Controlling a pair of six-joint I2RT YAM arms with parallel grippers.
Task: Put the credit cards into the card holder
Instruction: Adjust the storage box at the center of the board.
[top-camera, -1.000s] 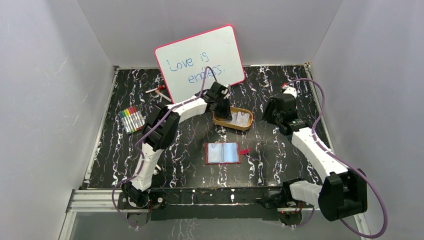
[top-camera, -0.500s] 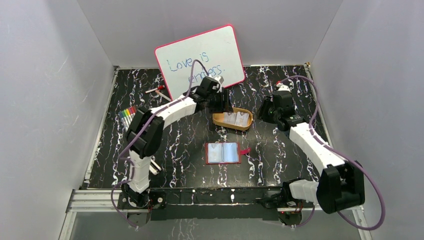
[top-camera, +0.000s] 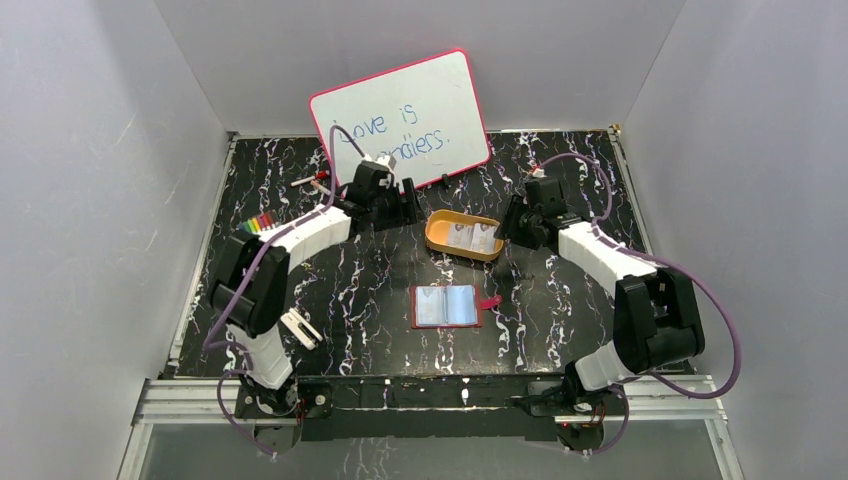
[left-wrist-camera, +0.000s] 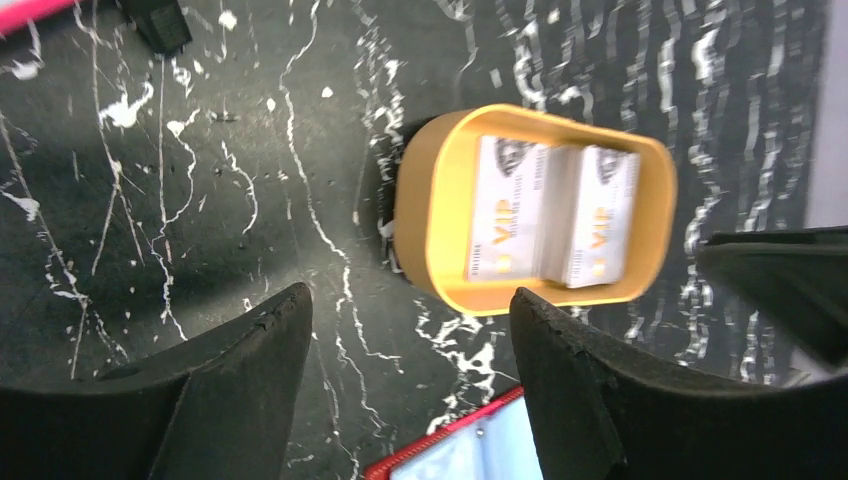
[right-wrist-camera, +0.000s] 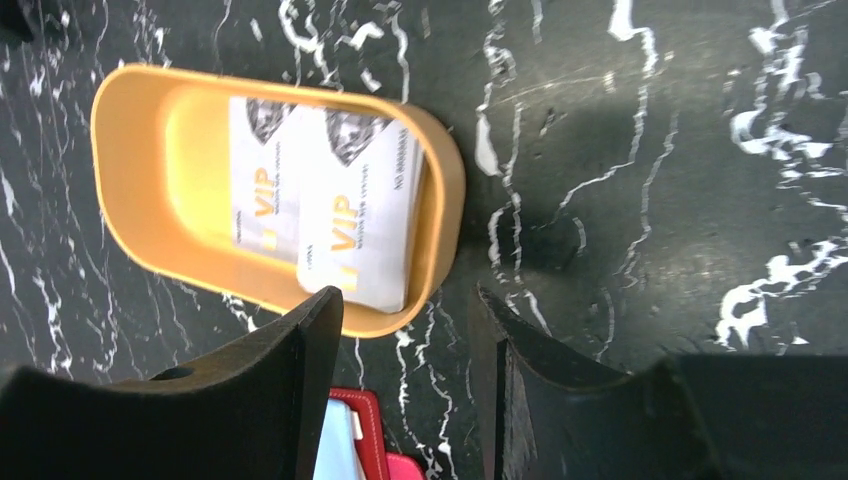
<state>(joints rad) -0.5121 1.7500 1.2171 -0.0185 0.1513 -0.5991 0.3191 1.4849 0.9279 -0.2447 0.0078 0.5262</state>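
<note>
Marbled black table (top-camera: 560, 300), both arms reaching in toward the middle. A yellow-orange oval tray (top-camera: 436, 240) sits past the centre, in front of a pink-framed whiteboard (top-camera: 400, 125) leaning on the back wall. The credit cards (top-camera: 472, 237) lie inside the tray: two pale faces side by side with gold "VIP" lettering, and in the right wrist view one overlaps the edge of the other. Another has been moved to the card holder (top-camera: 446, 306), which lies opened flat on the table on the near side of the tray and apart from it, pale blue pockets facing up and red snap tab (top-camera: 489, 301) sticking out on its right. Left tool (top-camera: 405, 208) hovers just left of the tray; in its own view the fingers (left-wrist-camera: 250, 380) are spread wide with nothing between them, and the tray and a corner of the card holder show beyond the tips. Right tool (top-camera: 510, 228) sits close by the tray's right end, its fingers (right-wrist-camera: 290, 370) also parted and empty, tips over bare table beside the tray rim. Whether it touches the rim cannot be told. A row of coloured markers (top-camera: 258, 226) lies at the far left, partly hidden behind the left arm.
</note>
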